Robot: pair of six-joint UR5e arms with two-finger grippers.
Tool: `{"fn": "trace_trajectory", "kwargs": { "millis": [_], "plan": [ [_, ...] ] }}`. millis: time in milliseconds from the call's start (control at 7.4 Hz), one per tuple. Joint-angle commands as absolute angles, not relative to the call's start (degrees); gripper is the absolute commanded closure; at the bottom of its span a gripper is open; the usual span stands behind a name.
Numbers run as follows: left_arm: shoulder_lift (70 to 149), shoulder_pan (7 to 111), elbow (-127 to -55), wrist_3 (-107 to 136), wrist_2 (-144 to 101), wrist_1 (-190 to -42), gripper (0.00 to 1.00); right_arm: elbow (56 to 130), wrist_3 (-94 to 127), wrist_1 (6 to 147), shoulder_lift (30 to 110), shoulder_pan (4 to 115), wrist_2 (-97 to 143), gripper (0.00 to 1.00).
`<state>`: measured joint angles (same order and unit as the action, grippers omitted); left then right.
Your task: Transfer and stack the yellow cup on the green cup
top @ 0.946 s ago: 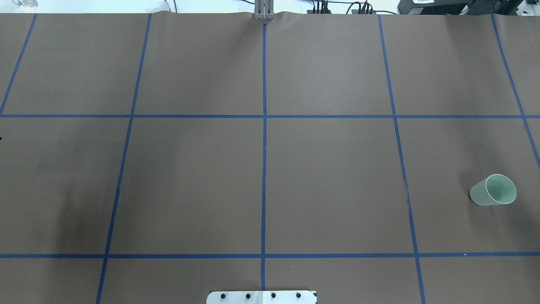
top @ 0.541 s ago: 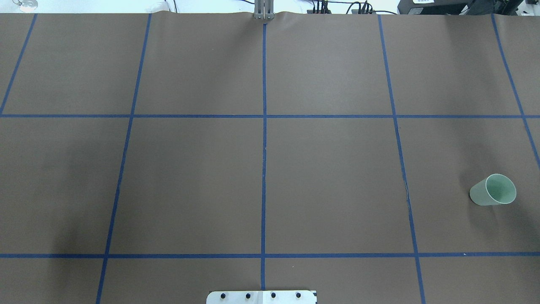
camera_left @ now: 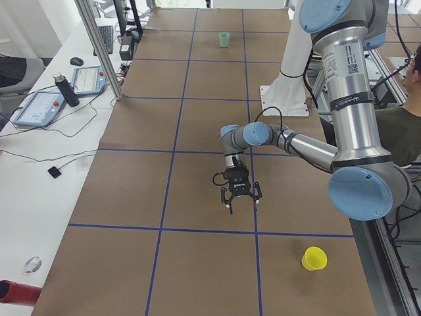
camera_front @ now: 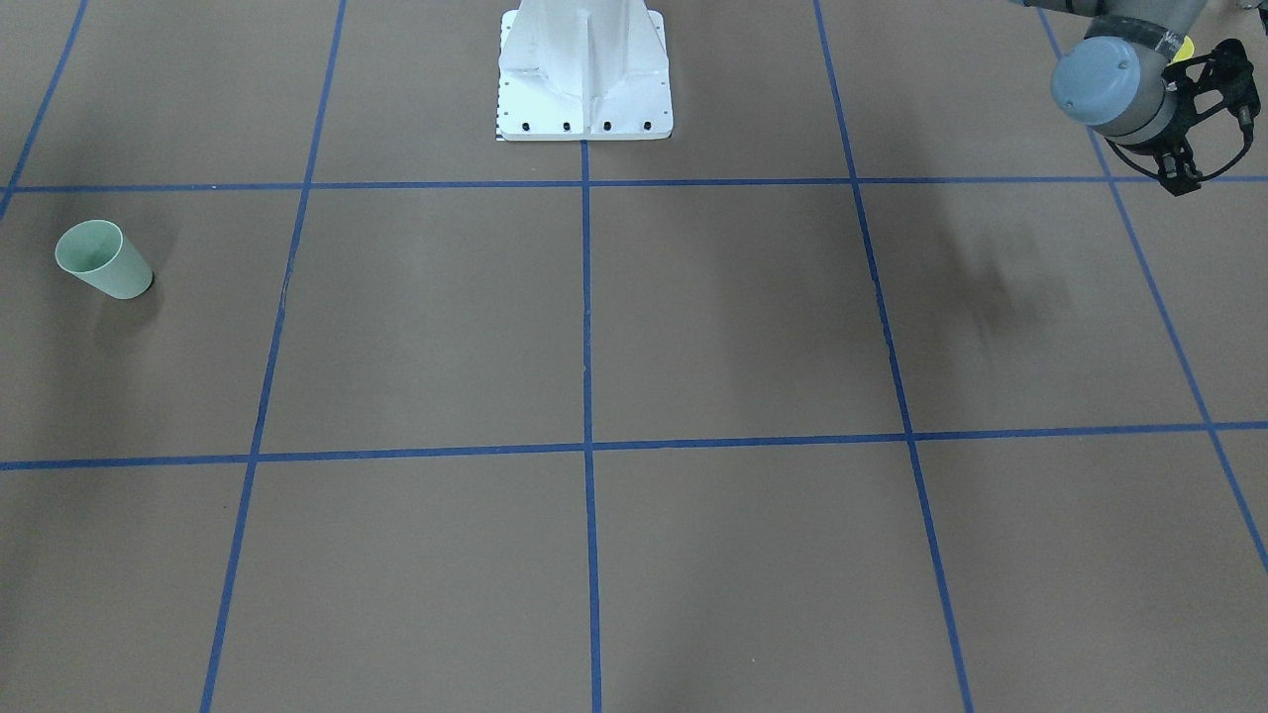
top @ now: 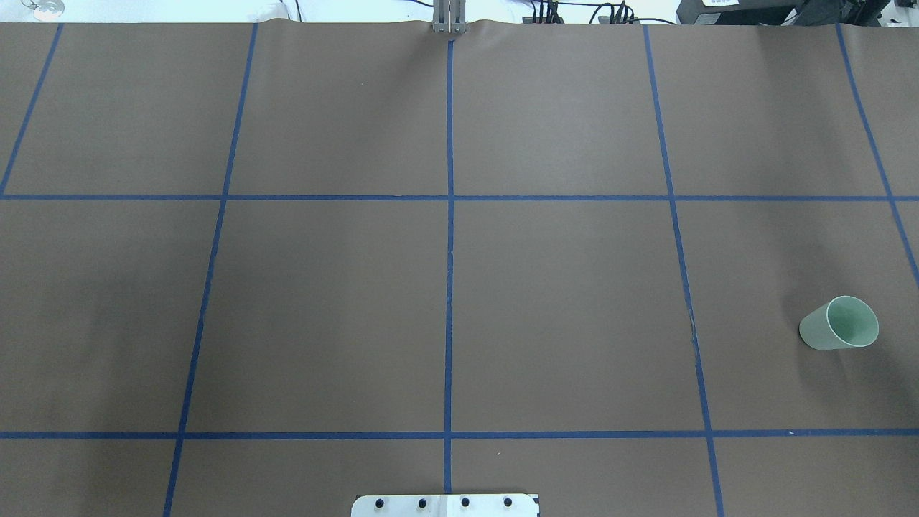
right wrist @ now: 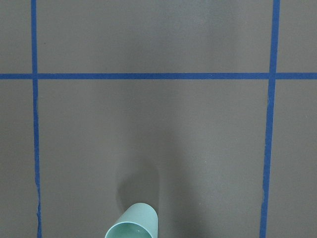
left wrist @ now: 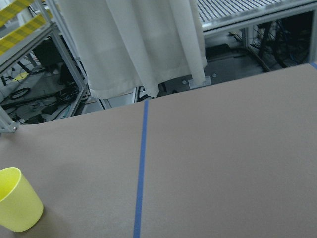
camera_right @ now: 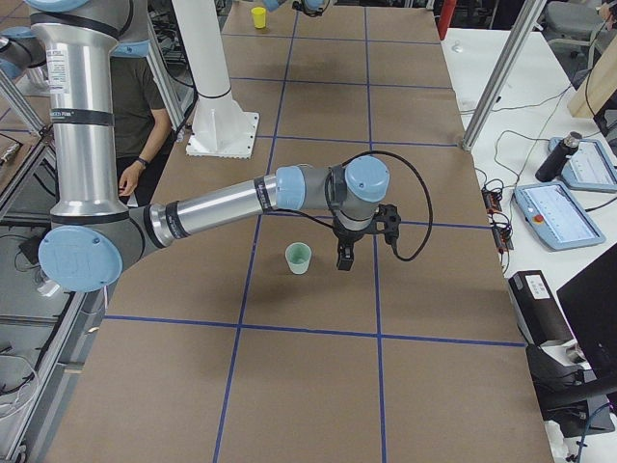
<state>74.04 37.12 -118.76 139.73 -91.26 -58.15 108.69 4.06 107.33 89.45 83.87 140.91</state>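
Watch the left part of the desk (top: pixel 560 301) in the overhead view; the dark shadow there has thinned out over the last second, while the green cup (top: pixel 840 324) has not budged. I read that as the left arm drifting off toward the yellow cup (camera_left: pixel 314 258), so you are at the very start; nothing is picked up.

The yellow cup stands upright, mouth up, at the far left end of the desk, out of the overhead picture; the green cup stands upright toward the right end, well apart from it.

Your left arm lies stretched low over the desk, wrist bent so the left gripper (camera_left: pixel 242 204) points forward at a slant; its fingers look spread and empty, hovering short of the yellow cup, which sits in the lower left corner of that wrist's view.

Your right arm reaches out too, wrist turned down; the right gripper (camera_right: pixel 347 256) hangs just beside the green cup, on the side away from the robot; its fingers are spread.
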Motion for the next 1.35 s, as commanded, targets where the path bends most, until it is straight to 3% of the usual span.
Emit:
{"fn": "trace_trajectory", "kwargs": {
  "millis": [0, 676, 1216],
  "plan": [
    [73.21, 33.15, -114.9, 154.18, -91.84, -55.47, 0.05, 110.3, 4.13, 107.4, 89.74, 83.06, 137.83, 0.0],
    [69.54, 14.54, -107.95, 170.13, -108.87, -61.74, 0.05, 111.01, 3.69, 106.01, 89.38, 82.44, 133.51, 0.0],
    [66.72, 10.47, -99.93, 172.34, -112.93, -72.59, 0.05, 112.76, 3.69, 105.29, 90.17, 82.44, 132.45, 0.0]
  ]
}}
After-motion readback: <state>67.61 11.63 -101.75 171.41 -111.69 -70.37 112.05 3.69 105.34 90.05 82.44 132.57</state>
